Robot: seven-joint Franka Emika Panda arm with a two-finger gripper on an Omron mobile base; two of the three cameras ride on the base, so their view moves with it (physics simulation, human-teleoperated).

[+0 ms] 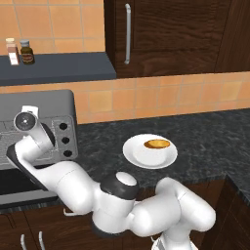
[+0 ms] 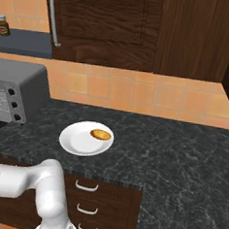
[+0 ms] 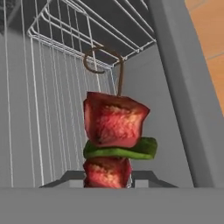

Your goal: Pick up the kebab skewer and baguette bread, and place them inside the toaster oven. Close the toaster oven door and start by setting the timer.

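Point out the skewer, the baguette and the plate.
skewer [image 3: 114,127]: hand view, upper red meat chunk.
baguette [image 1: 156,144]: left base view, middle of the loaf's top.
plate [image 1: 138,157]: left base view, bare white surface left of the loaf.

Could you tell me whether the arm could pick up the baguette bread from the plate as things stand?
Probably not yet: the gripper is shut on the kebab skewer inside the toaster oven. The baguette bread lies unobstructed on the plate.
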